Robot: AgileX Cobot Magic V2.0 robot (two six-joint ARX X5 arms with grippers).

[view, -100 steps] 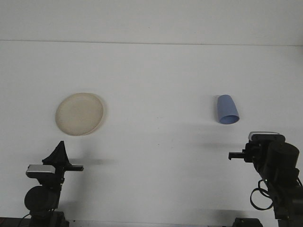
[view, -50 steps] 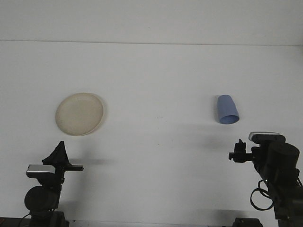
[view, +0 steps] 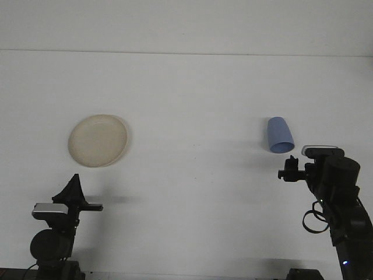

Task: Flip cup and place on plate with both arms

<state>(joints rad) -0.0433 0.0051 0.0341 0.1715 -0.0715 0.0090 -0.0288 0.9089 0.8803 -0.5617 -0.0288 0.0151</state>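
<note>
In the front view, the right gripper point(view: 289, 170) is creeping forward toward the blue cup point(view: 279, 135), now just below its rim; whether its fingers are spread I cannot tell. The cup is lying on the counter point(view: 192, 99), well apart from the plate point(view: 98, 140). The left gripper point(view: 74, 188) is staying parked, apparently pressed together.
</note>
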